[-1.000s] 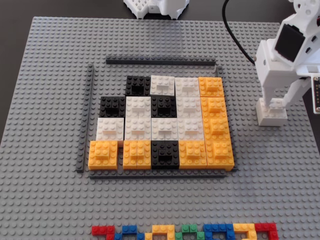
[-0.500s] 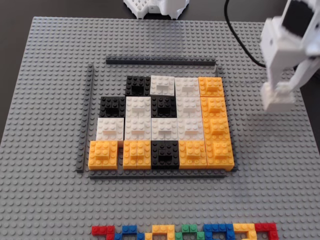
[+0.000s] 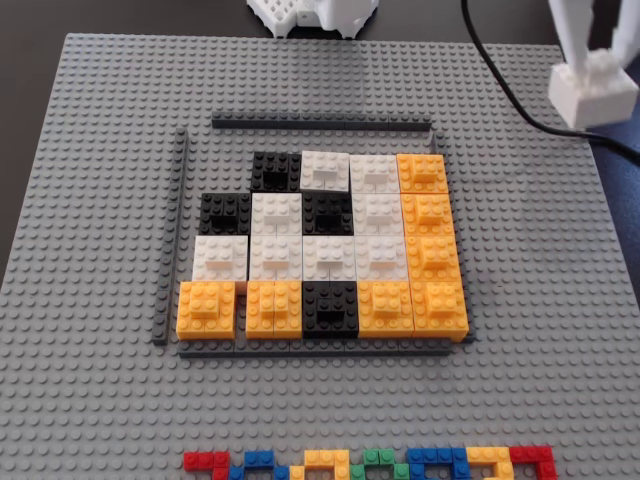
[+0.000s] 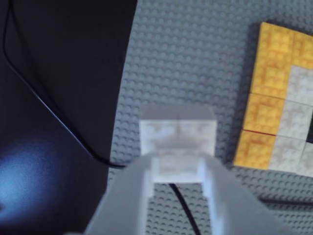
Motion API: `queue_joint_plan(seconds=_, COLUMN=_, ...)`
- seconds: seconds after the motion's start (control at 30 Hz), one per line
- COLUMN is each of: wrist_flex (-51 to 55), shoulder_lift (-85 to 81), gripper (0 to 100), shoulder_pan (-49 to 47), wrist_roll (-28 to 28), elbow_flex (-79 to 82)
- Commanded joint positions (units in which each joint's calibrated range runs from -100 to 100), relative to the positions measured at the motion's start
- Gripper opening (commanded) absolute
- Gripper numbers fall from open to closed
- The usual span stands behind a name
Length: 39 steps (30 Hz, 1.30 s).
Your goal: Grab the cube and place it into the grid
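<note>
The white cube (image 3: 592, 98) hangs in the air at the top right of the fixed view, with my gripper (image 3: 592, 62) shut on the small raised brick on its top. In the wrist view the cube (image 4: 177, 132) sits just past my two white fingers (image 4: 142, 181), which clamp its raised brick from both sides, high above the baseplate. The grid (image 3: 330, 245) of white, black and orange blocks lies mid-plate, framed by dark-grey strips, well left of and below the cube in the fixed view. Its top-left cell shows bare grey plate. The grid's orange edge (image 4: 266, 98) shows at the right of the wrist view.
The large grey studded baseplate (image 3: 90, 200) covers the table. A black cable (image 3: 510, 90) trails across its top right corner. A row of small multicoloured bricks (image 3: 370, 463) lies along the front edge. The arm's white base (image 3: 310, 15) stands at the back. Dark table (image 4: 58, 98) lies beyond the plate's edge.
My gripper has lifted the cube off the baseplate to the right of the grid and carried it up and back toward the top right corner. The grid has not changed.
</note>
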Motion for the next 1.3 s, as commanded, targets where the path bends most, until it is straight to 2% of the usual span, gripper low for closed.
queue_joint_plan(seconds=0.0, wrist_flex=-0.61, shoulder_lift=-11.98, gripper=2, shoulder_pan=3.7, wrist_roll=2.25, elbow_flex=5.59)
queue_joint_plan(seconds=0.47, wrist_flex=-2.61, shoulder_lift=-26.0, gripper=2, shoulder_pan=21.46, wrist_roll=7.37, elbow_flex=23.9)
queue_joint_plan(seconds=0.83, wrist_flex=-2.91, shoulder_lift=-33.99, gripper=2, shoulder_pan=35.82, wrist_roll=14.6, elbow_flex=36.85)
queue_joint_plan(seconds=1.27, wrist_flex=-9.55, shoulder_lift=-35.71, gripper=2, shoulder_pan=45.84, wrist_roll=21.73, elbow_flex=54.44)
